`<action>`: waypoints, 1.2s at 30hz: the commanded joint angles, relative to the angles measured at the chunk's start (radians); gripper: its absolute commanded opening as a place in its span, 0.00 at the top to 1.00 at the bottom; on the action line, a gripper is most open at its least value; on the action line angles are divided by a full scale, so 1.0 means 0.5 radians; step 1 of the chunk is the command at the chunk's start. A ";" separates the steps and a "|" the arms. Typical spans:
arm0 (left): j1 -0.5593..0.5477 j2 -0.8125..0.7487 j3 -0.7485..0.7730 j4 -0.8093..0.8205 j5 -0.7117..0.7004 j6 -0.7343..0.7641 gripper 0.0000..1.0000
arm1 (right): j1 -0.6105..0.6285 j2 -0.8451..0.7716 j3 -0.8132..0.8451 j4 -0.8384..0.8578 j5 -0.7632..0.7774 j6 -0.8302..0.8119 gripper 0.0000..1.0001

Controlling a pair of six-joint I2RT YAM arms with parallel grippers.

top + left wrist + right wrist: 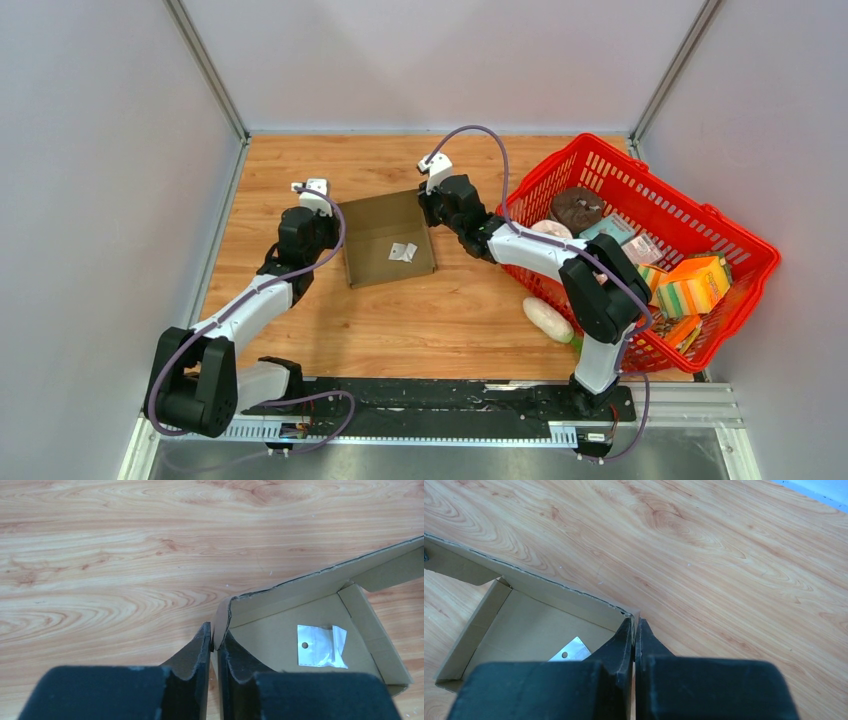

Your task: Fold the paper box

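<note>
left hand (214,647) is pinching paper box (310,625) at its far-left corner | right hand (634,630) is pinching its far-right corner | white packet (320,646) is lying inside

I find no legible text, label, brand or number; any print on the basket items (690,285) is too small to read.

The left arm (248,302) and right arm (528,247) have white links between bulky black joints, and a thin purple cable (487,129) loops along each. Left claw (214,632) and right claw (634,624) have matte black fingers (192,655) with notched inner edges.
</note>
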 commanded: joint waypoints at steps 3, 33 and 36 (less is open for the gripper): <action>0.000 -0.024 0.032 0.108 0.019 0.041 0.94 | 0.015 0.027 0.085 -0.032 0.023 0.050 0.99; -0.089 -0.027 0.013 0.170 0.007 0.142 0.98 | -0.123 0.024 0.239 -0.345 -0.204 0.044 0.85; -0.105 0.007 0.022 0.188 -0.076 0.078 1.00 | -0.096 -0.006 0.193 -0.245 -0.018 0.102 0.99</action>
